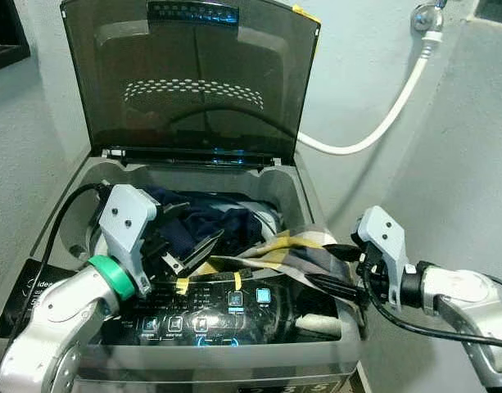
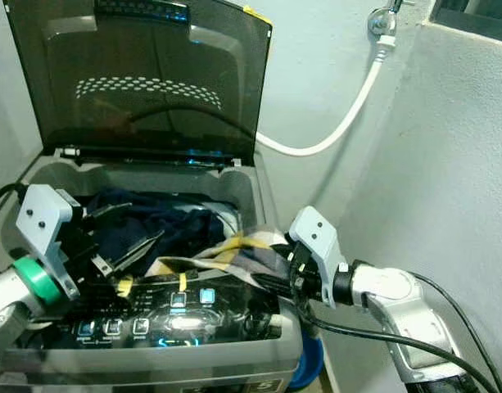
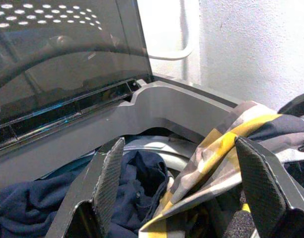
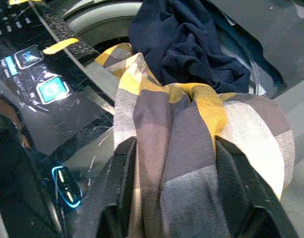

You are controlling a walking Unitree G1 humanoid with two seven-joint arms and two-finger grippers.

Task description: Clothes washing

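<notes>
At the washer's (image 1: 316,196) right rim, the right tool (image 1: 336,266) reaches around a plaid cloth (image 1: 296,250) of grey, white and yellow, its fingers (image 4: 243,191) open on either side of the fabric, which drapes from the rim over the near control panel (image 1: 226,315) and partly into the drum. Over the left side of the drum, the left tool (image 1: 189,250) hovers with its fingers (image 3: 109,173) spread apart and empty, above dark navy clothes (image 1: 205,217) lying inside. Behind, the smoked lid (image 1: 193,78) stands raised, and a white hose (image 1: 382,119) runs along the far wall to a tap (image 1: 428,16).
</notes>
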